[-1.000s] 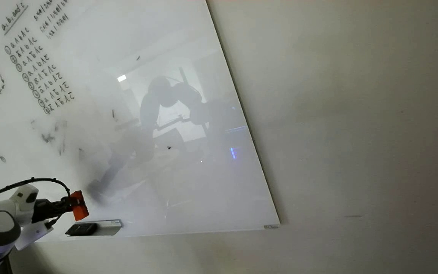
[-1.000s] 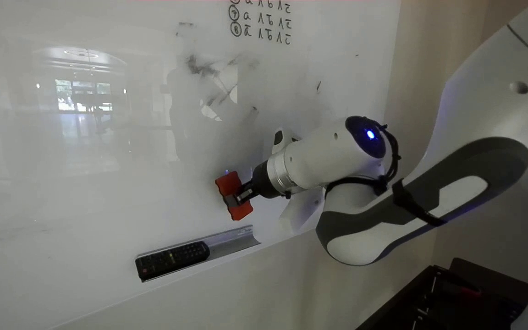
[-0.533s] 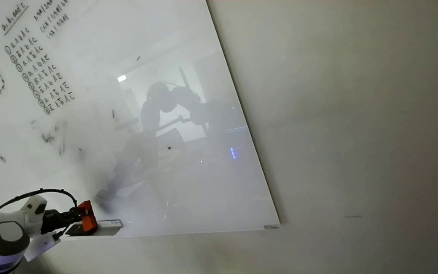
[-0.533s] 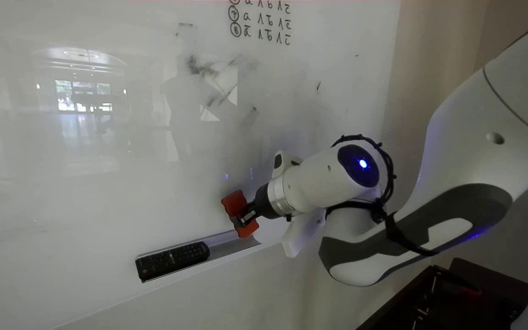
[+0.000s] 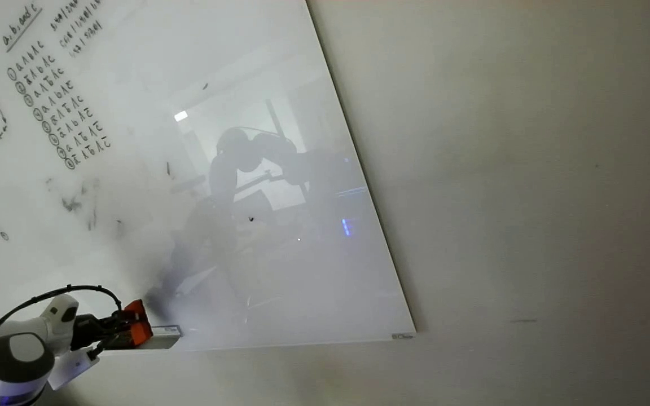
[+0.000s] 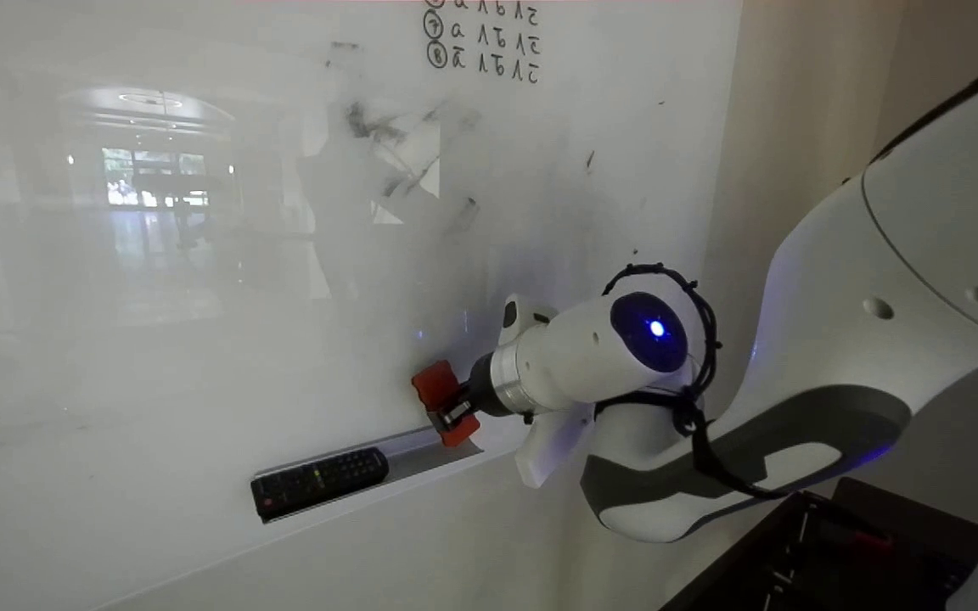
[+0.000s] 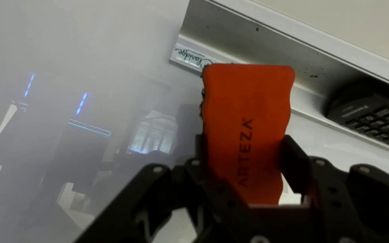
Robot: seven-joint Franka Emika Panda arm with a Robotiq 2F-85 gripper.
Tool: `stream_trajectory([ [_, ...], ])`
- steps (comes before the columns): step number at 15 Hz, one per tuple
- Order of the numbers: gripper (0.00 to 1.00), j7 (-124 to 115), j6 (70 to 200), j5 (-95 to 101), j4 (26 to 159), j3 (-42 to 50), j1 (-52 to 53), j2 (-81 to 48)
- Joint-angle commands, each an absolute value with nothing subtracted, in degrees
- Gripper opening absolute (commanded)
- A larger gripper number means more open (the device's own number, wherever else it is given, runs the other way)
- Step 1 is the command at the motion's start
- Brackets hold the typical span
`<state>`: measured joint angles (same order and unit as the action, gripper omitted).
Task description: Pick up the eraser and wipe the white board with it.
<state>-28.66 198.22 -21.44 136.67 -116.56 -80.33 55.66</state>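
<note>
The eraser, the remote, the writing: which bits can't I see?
Wrist view: the wiping face of the eraser, hidden behind its red back.
Wrist view: some buttons of the remote, cut off by the right edge.
In an exterior view: numbers by the top edge, too small to read reliably.

The ARTEZA eraser, a red-orange block with wavy long sides and the brand in dark capitals on one face, is held by those sides; a dark, ragged edge shows along one. It stands on end, leaning a little, near the lower edge of the whiteboard; whether the two touch cannot be told. The whiteboard is large, white and glossy. It bears black handwriting: an underlined heading, rows of letters with circled numbers, and a ring of short strokes, with grey smudges beneath the rows.
</note>
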Motion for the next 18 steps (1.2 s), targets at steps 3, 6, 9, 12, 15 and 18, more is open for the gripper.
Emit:
stream_trajectory([
  [3, 0.29, -30.4, 198.1, -23.2, 132.3, -117.9, -83.4, 60.2],
  [6, 0.29, -31.3, 198.1, -23.5, 130.3, -119.4, -85.6, 61.9],
  [9, 0.29, -32.0, 198.2, -24.3, 128.2, -120.6, -87.1, 64.0],
  [12, 0.29, -32.2, 198.2, -25.3, 126.6, -120.7, -87.6, 66.3],
  [15, 0.81, -31.8, 198.1, -25.6, 126.7, -120.7, -87.4, 66.8],
  [18, 0.99, -31.1, 198.1, -25.2, 127.7, -120.2, -86.1, 65.3],
])
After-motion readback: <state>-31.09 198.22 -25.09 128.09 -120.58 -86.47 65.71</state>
